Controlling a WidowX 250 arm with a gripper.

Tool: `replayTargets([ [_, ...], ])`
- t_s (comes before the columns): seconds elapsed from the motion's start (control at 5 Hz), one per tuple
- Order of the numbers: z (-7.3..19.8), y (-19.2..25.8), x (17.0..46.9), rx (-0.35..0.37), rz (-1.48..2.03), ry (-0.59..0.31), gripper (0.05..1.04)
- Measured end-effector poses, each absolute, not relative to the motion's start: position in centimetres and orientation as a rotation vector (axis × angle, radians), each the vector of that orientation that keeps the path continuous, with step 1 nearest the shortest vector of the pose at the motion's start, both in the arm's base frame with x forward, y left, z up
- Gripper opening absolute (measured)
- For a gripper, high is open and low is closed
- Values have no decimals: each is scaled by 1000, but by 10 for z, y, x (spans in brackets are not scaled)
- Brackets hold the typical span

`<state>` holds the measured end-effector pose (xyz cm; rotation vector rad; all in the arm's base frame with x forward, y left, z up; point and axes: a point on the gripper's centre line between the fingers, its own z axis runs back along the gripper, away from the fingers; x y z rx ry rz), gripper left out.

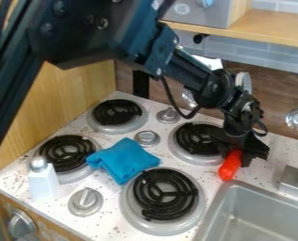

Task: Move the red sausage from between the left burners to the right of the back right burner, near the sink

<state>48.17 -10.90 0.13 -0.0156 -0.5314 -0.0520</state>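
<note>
The pincer (237, 154), angled down, pinches the far end of a red elongated object (229, 167) between the far-right burner (197, 139) and the sink (245, 212). The arm (192, 70) slants down from upper left, beyond the blue cloth (124, 160).

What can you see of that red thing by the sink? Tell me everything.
The red thing is orange-red and elongated, with a smooth, slightly shiny surface that could be plastic, and a rounded lower end. The black tool appears to grip its upper part, which is partly hidden. It leans, lower end angled toward the camera, between the far left corner of the sink and a black coil burner. Whether its lower end touches the speckled counter, I can't tell.
</note>
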Motion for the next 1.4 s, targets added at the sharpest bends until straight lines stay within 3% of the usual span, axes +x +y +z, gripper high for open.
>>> replayTargets([
  [0.2, -6, -113, 480, -39, -63, -507, 821],
  [0.4, -7, -113, 471, -55, -73, -513, 971],
  [0.6, 1, -98, 450, -72, -57, -510, 991],
  [0.8, 43, -77, 430, -111, -48, -577, 991],
  [1.2, 102, -27, 353, -222, -24, -558, 992],
  [1.4, 117, -8, 310, -105, -54, -466, 992],
])
